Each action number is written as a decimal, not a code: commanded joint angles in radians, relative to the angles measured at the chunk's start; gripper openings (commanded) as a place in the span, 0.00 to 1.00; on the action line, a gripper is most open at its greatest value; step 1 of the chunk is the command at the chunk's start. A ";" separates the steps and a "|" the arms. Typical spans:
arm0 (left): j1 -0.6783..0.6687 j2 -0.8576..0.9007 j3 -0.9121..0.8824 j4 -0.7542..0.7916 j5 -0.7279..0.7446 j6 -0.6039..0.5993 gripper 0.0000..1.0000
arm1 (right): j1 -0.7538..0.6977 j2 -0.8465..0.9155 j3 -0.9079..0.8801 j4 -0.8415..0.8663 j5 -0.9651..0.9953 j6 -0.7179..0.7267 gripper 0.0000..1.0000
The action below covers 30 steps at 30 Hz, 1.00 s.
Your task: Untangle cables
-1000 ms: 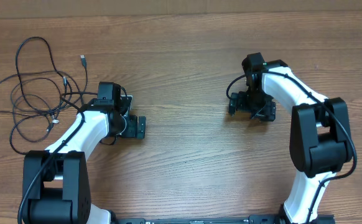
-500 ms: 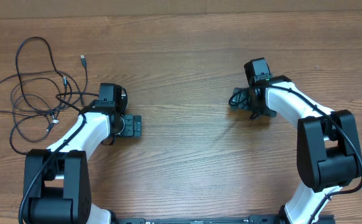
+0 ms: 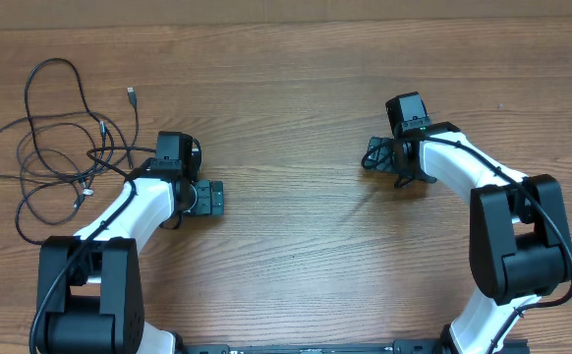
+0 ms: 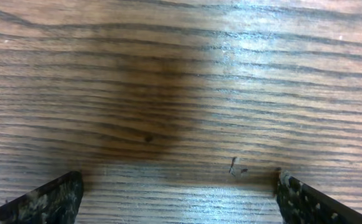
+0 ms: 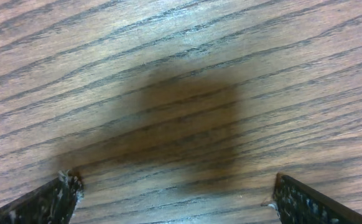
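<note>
Too thin in the overhead view to tell which strand of the cables (image 3: 58,147) crosses over which; plug ends too small to read. Cannot tell whether the nearest loop runs under the left arm (image 3: 134,202) or stops beside it. Cropped by the lower edge in the wrist views: left gripper (image 4: 180,190) and right gripper (image 5: 175,186), jaws only dark corners. Cropped at the overhead's bottom edge: arm bases (image 3: 85,315).
</note>
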 commanded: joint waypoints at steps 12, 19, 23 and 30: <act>0.011 0.103 -0.103 -0.018 0.024 -0.034 1.00 | -0.010 0.169 -0.132 0.099 -0.085 0.009 1.00; 0.011 0.103 -0.103 -0.018 0.024 -0.034 0.99 | -0.010 0.169 -0.132 0.228 -0.085 0.009 1.00; 0.011 0.103 -0.103 -0.018 0.024 -0.034 0.99 | -0.010 0.169 -0.132 0.296 -0.085 0.009 1.00; 0.011 0.103 -0.103 -0.018 0.024 -0.034 1.00 | -0.010 0.169 -0.132 0.340 -0.085 0.009 1.00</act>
